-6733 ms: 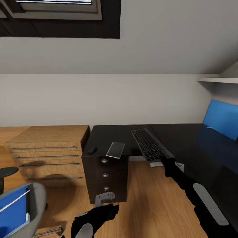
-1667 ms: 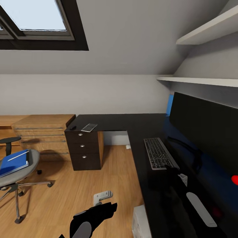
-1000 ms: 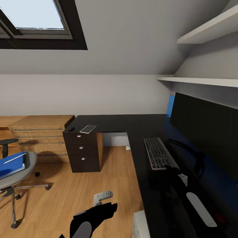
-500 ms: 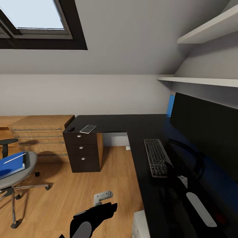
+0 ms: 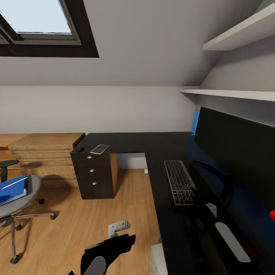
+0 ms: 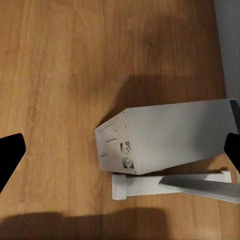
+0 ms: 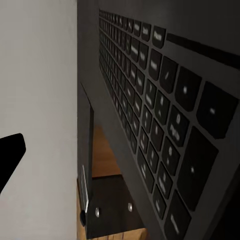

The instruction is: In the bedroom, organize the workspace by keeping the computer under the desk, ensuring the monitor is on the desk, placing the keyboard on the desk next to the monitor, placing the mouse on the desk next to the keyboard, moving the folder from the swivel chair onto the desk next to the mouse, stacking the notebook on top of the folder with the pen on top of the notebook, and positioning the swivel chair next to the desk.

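The black keyboard (image 5: 178, 183) lies flat on the glossy black desk (image 5: 152, 143), just in front of the wide black monitor (image 5: 236, 151). My right gripper (image 5: 200, 205) hovers at the keyboard's near end, open; one fingertip (image 7: 10, 155) shows beside the keys (image 7: 150, 100). The mouse (image 5: 80, 149) and the grey notebook (image 5: 99, 148) rest on the desk's far left corner. At the left stands the swivel chair (image 5: 32, 191), carrying the blue folder (image 5: 11, 191) with the pen (image 5: 13, 183) on it. My left gripper (image 5: 119, 227) hangs open above the white computer (image 6: 170, 140) on the floor.
A black three-drawer unit (image 5: 95, 175) supports the desk's left end, with a light wood dresser (image 5: 46, 152) beside it. White shelves (image 5: 229, 93) hang above the monitor. Wood floor (image 5: 114, 198) lies between chair and desk. A skylight (image 5: 34, 15) sits overhead.
My right gripper carried the keyboard along the desk, then let it go; it dropped from tilted to flat in front of the monitor. The camera has drifted slightly. The left arm is unchanged.
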Robot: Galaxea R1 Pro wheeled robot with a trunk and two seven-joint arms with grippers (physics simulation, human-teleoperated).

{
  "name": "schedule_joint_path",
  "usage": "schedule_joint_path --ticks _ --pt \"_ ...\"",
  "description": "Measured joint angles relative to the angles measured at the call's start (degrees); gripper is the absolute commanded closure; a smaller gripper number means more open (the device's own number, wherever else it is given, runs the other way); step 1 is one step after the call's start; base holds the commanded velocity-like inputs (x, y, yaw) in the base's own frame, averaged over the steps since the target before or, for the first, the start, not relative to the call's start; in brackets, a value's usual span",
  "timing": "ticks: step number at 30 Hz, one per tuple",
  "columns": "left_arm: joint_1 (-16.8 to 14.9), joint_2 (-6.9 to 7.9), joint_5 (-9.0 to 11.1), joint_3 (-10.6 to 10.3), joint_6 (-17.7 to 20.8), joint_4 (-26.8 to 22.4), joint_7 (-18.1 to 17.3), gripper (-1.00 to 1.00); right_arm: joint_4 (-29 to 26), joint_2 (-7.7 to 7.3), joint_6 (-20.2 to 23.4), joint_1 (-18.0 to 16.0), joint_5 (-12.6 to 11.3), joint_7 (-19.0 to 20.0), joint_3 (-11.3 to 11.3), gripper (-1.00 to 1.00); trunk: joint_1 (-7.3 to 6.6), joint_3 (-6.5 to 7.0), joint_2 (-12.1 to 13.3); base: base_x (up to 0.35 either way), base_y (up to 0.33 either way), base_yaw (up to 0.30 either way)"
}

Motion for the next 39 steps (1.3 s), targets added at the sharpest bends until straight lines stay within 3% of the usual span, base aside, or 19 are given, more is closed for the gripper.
schedule_joint_path --ticks 9,20,39 --pt "0.0 0.02 0.0 0.0 0.0 0.0 0.0 -1.00 0.0 0.00 0.0 0.0 0.0 0.0 0.0 -1.00 0.01 0.00 0.0 -0.050 -0.002 0.000" --pt "0.0 0.03 0.0 0.1 0.0 0.0 0.1 -1.00 0.8 0.74 0.0 0.0 0.0 0.0 0.1 -1.00 0.04 0.00 0.0 -0.326 0.000 0.000" --pt "0.0 0.01 0.0 0.1 0.0 0.0 0.1 -1.00 0.8 0.78 0.0 0.0 0.0 0.0 0.1 -1.00 0.04 0.00 0.0 -0.335 0.000 0.000"
